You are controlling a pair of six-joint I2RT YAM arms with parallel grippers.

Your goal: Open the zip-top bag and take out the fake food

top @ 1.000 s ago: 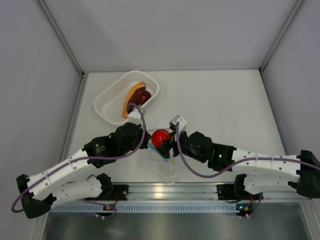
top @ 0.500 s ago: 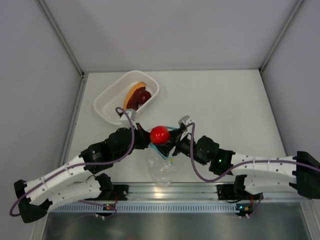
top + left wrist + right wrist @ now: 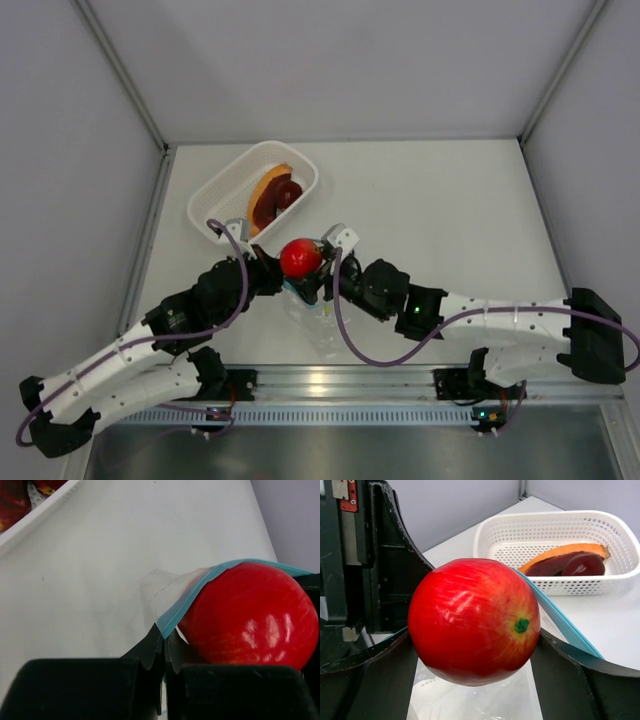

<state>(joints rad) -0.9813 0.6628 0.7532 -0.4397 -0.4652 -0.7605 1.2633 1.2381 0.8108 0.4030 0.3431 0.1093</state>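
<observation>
The red tomato-like ball (image 3: 300,257) is gripped between the two fingers of my right gripper (image 3: 304,268), at the mouth of the zip-top bag (image 3: 316,322). In the right wrist view the ball (image 3: 474,620) fills the gap of the gripper (image 3: 475,640), with the clear bag (image 3: 480,702) hanging below and its blue zip strip (image 3: 562,622) running round behind. My left gripper (image 3: 282,283) is shut on the blue zip strip (image 3: 186,603), seen in the left wrist view (image 3: 165,642) beside the ball (image 3: 250,615). The orange slice (image 3: 263,189), a long dark red piece and a round dark red fruit lie in the basket.
The white perforated basket (image 3: 222,197) stands at the back left, just beyond the grippers; it also shows in the right wrist view (image 3: 555,587). Grey walls enclose the table on three sides. The metal rail with the arm bases (image 3: 340,385) runs along the near edge.
Both grippers have moved left and away from the rail, toward the basket, carrying the red ball and the bag with them. The bag hangs lower beneath the ball.
</observation>
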